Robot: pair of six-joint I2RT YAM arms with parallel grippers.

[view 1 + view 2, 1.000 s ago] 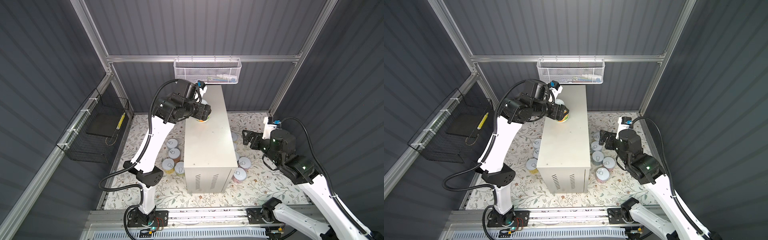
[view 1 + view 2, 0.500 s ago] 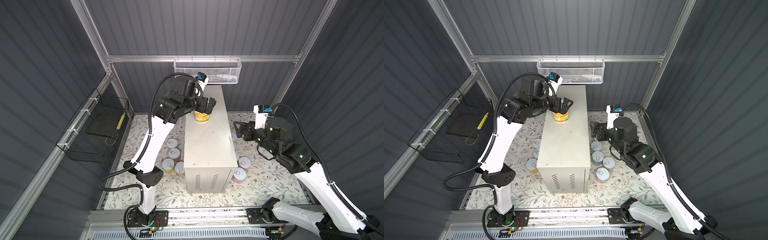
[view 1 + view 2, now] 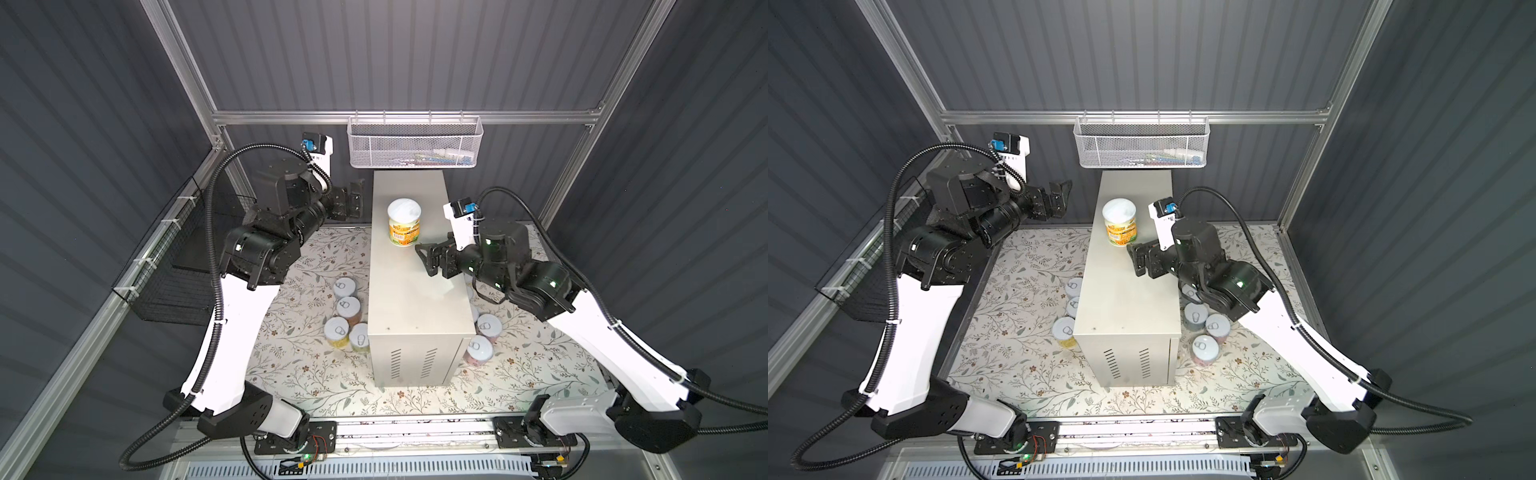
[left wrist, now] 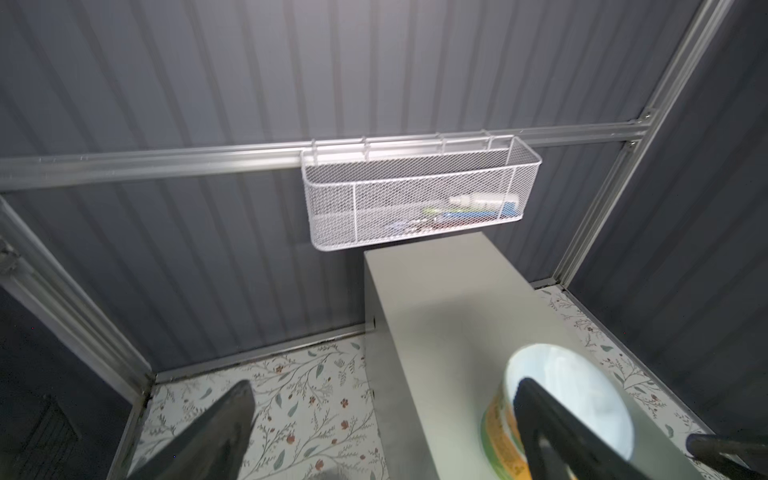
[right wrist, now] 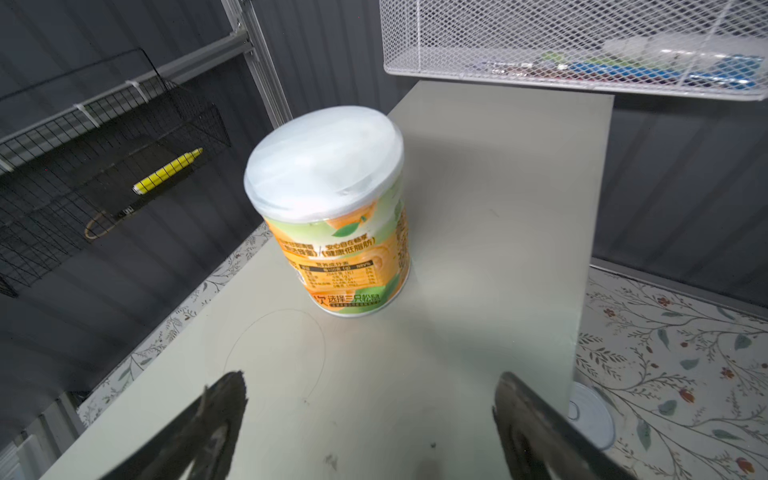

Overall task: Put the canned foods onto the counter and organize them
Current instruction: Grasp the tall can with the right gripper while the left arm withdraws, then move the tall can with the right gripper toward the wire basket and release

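The orange-labelled can (image 3: pixel 404 222) stands upright on the bench (image 3: pixel 415 299), upper centre in both top views; other cans (image 3: pixel 348 307) sit on the floral floor (image 3: pixel 299 332) alongside. It looks stiff, weighty, smooth-walled: best gripped across its side at mid-height. The right jaws gape wide and empty just short of it; the left jaws, equally wide and empty, hang upper left. Bench and right arm (image 3: pixel 540 282) hide some floor cans.

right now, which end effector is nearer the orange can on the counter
Right. The right end effector is over the counter, just short of the orange can, open toward it; the left end effector hangs beside the counter, farther away.
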